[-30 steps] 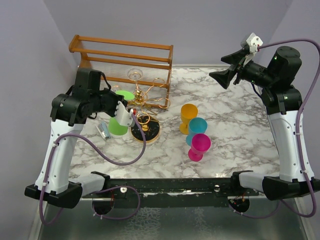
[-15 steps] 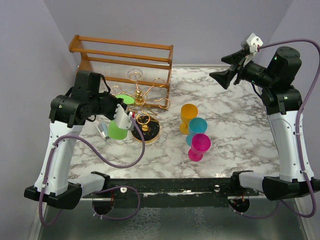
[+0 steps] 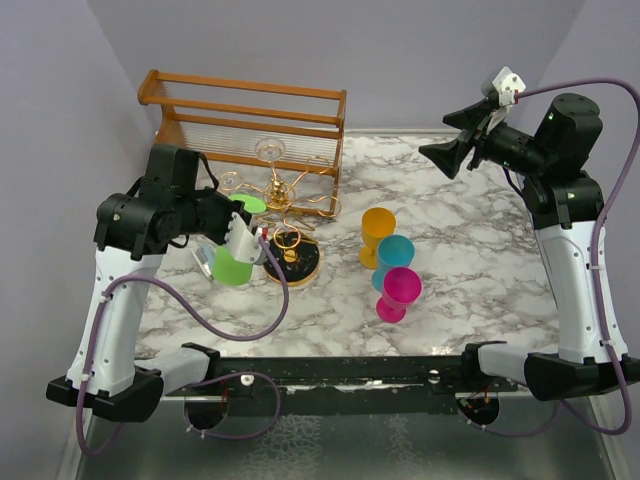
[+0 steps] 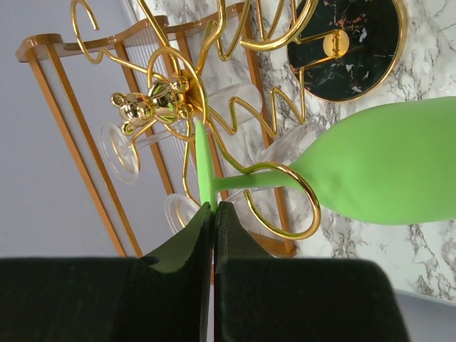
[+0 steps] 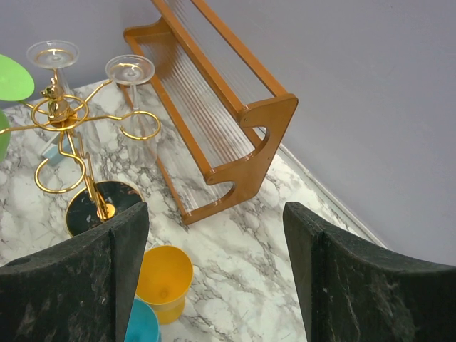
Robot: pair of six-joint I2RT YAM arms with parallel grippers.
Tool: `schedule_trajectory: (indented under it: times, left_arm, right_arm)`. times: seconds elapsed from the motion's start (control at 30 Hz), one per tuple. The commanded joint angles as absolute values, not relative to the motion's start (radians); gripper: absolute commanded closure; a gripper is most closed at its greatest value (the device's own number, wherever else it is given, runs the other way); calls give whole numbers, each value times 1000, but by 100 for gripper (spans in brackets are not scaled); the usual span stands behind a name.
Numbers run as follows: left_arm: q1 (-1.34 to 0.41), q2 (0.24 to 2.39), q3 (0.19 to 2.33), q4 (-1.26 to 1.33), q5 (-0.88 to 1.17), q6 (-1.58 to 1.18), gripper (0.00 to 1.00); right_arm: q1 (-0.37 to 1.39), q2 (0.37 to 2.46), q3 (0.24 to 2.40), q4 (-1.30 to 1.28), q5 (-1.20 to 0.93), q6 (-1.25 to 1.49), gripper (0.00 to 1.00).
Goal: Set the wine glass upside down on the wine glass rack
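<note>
The green wine glass (image 3: 233,266) hangs upside down, bowl low and foot up. My left gripper (image 3: 243,218) is shut on the edge of its foot. In the left wrist view the gripper (image 4: 215,206) pinches the foot edge-on, and the green stem (image 4: 249,179) runs through a gold loop just above the bowl (image 4: 385,171). The gold wire rack (image 3: 277,195) stands on a round black base (image 3: 292,260), also in the left wrist view (image 4: 349,50). My right gripper (image 3: 440,155) is open and empty, held high at the back right (image 5: 214,221).
Two clear glasses (image 5: 52,53) (image 5: 130,69) hang on the rack. The orange-brown wooden rail frame (image 3: 245,110) stands behind it. Yellow (image 3: 377,232), blue (image 3: 394,258) and pink (image 3: 398,292) cups stand right of the rack. A small grey-blue object (image 3: 205,260) lies left of the green bowl.
My left gripper has shifted a little toward the near edge and down with the green glass, so the bowl sits lower beside the rack's base. The right arm has not moved.
</note>
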State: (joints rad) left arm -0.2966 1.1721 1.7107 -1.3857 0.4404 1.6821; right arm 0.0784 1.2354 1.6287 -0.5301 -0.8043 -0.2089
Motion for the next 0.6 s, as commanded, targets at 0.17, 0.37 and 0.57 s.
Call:
schedule_trajectory:
  times: [0.17, 0.37, 0.57]
  left_arm:
    - [-300, 1146, 1724, -1419, 414, 1646, 100]
    - [-299, 1136, 1710, -1419, 407, 1616, 100]
    - [-300, 1126, 1708, -1419, 401, 1574, 100]
  right_arm:
    - [72, 1212, 1618, -512, -789, -218, 24]
    - [70, 1212, 1614, -509, -790, -216, 24]
    - [69, 1211, 1612, -509, -792, -215, 24]
